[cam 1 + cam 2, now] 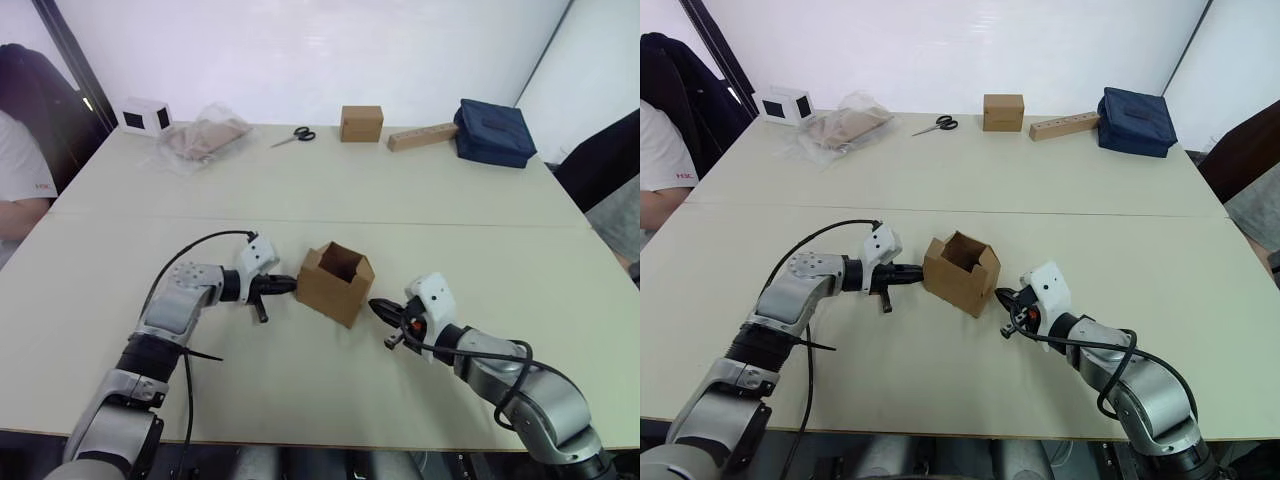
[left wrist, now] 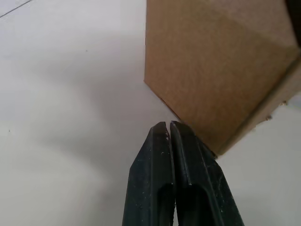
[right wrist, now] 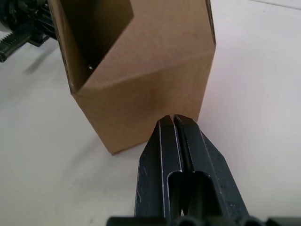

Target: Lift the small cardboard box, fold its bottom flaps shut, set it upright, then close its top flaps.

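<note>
Flanking the small cardboard box (image 1: 336,283), pinched-together jaws.

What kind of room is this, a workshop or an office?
Probably a lab or test room: a plain pale table before bare white walls, props laid out on it like scissors and a small cardboard box, and seated people at the edges.

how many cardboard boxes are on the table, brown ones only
2. The small cardboard box stands open-topped near the table's middle, between the two shut tools. A closed brown cube box sits at the far edge, right of the scissors.
</note>
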